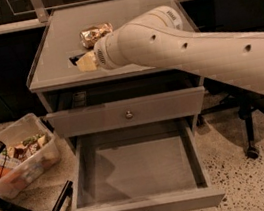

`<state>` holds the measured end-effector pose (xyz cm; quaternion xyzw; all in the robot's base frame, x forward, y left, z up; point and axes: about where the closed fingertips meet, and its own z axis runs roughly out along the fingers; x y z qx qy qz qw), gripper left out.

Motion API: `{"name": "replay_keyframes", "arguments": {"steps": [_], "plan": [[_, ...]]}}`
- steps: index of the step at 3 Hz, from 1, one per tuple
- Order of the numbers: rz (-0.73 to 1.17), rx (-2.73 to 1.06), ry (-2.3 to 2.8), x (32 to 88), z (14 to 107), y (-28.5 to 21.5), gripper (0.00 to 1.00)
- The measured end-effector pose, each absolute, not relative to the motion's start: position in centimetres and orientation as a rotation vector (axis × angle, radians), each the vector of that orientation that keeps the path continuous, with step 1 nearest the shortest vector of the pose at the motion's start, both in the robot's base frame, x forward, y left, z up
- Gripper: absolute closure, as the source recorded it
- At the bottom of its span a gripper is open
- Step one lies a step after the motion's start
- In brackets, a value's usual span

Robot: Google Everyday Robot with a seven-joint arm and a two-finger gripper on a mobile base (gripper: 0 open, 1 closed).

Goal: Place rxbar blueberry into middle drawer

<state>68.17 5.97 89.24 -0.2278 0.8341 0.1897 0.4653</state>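
**Gripper above the front-left of the top, grab in doubt**

The white arm's gripper (82, 61) hovers a little above the grey cabinet top (50, 45), near the front edge and towards the left corner. Open or closed? Cannot tell, the arm hides it. A dark sliver (74, 60) at its tip may be the dark-blue-wrapped rxbar blueberry, though that's not certain. The crumpled gold foil packet (95, 33) lies just behind, so a sloppy grab could snag that instead. A weak hold risks the bar slipping off the front edge and missing the wide grey middle drawer (139, 172), pulled open below.
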Motion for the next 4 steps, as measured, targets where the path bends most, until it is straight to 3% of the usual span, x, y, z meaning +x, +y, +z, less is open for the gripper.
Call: {"name": "replay_keyframes", "arguments": {"steps": [2, 4], "plan": [[0.690, -0.691, 2.196, 58.4, 83.1, 4.0, 1.00], [0.476, -0.805, 2.453, 53.2, 68.6, -9.2, 1.00]]}}
